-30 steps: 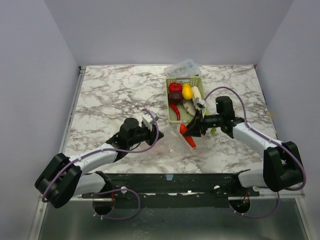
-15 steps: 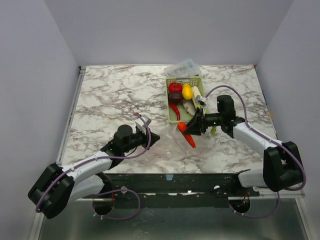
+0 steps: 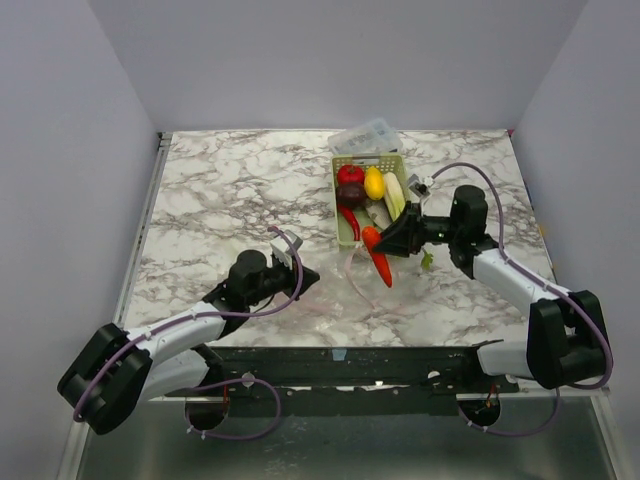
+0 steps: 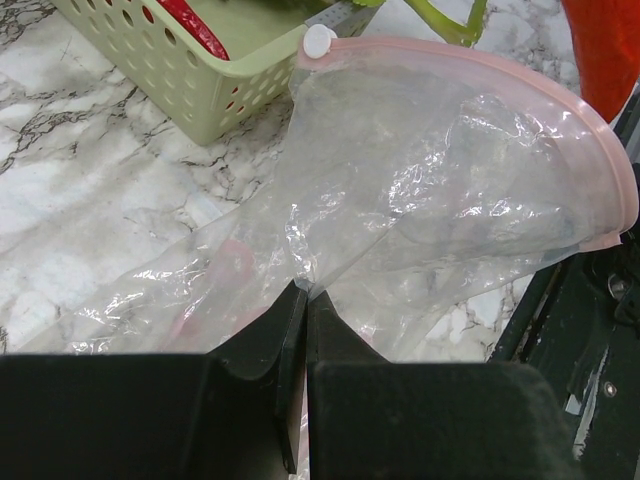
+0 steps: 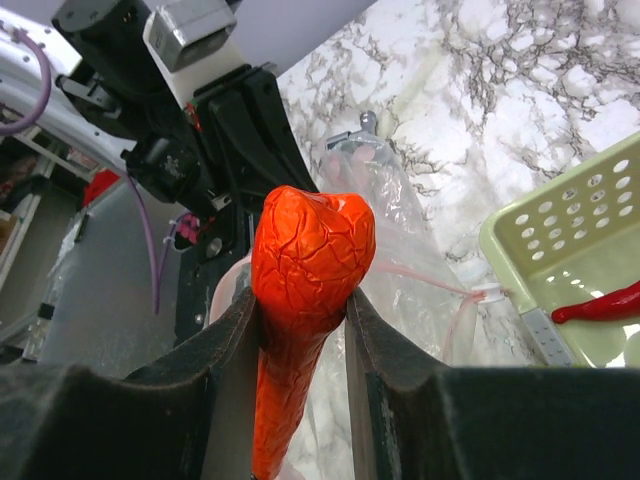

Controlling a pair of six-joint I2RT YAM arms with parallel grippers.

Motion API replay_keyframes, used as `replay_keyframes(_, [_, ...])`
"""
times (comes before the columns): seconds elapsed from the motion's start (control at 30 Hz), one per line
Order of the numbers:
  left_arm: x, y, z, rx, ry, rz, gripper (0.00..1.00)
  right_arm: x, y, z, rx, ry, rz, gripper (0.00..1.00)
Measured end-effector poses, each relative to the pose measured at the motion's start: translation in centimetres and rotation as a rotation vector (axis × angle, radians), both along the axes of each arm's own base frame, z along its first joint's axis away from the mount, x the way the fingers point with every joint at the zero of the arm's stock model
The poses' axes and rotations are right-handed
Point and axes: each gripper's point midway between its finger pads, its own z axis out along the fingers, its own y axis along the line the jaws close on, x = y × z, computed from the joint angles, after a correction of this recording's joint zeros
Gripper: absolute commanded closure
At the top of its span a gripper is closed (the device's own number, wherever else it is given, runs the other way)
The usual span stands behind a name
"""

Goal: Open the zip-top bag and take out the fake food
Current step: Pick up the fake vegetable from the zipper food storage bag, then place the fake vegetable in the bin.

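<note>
Orange carrot (image 5: 305, 290) clamped in right jaws near slotted basket (image 5: 545, 235); left jaws pinch clear bag (image 4: 440, 190).

The left wrist view's top edge cuts off basket (image 4: 150, 60) and carrot (image 4: 602, 50).

On the marble table (image 3: 220, 190), the right gripper (image 3: 388, 243) clamps an orange carrot (image 3: 379, 258), which hangs tip-down just in front of the pale green basket (image 3: 368, 159). The basket holds a red fruit (image 3: 350, 173), a lemon (image 3: 374, 183), a dark beet (image 3: 350, 195), a leek (image 3: 394, 196) and a red chili (image 3: 349, 222). A clear box (image 3: 365, 135) sits just behind it. The left gripper (image 3: 305, 274) lies low at the edge of the zip-top bag (image 3: 352, 268), which spreads toward the carrot.
</note>
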Motion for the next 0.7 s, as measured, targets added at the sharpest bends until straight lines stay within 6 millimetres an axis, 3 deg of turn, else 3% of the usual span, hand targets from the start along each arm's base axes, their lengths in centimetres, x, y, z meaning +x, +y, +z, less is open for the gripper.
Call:
replay_keyframes(0.13, [0.0, 0.0, -0.2, 0.004, 0.004, -0.001, 0.96, 0.9, 0.0, 1.0, 0.019, 0.018, -0.028, 0.96])
replay_keyframes(0.23, [0.0, 0.0, -0.2, 0.005, 0.005, -0.001, 0.96, 2.8, 0.0, 1.7, 0.009, 0.007, -0.098, 0.95])
replay_keyframes(0.47, [-0.1, 0.1, 0.7, -0.013, -0.016, 0.0, 0.96, 10.4, -1.3, 3.6, -0.031, -0.031, -0.439, 0.94])
replay_keyframes(0.57, [-0.1, 0.1, 1.4, -0.026, -0.034, 0.0, 0.96, 13.1, -2.3, 2.7, -0.053, 0.004, -0.575, 0.94])
replay_keyframes(0.7, [-0.1, 0.1, 2.1, -0.042, -0.049, 0.0, 0.96, 15.6, -3.8, -0.3, -0.109, 0.085, -0.73, 0.91])
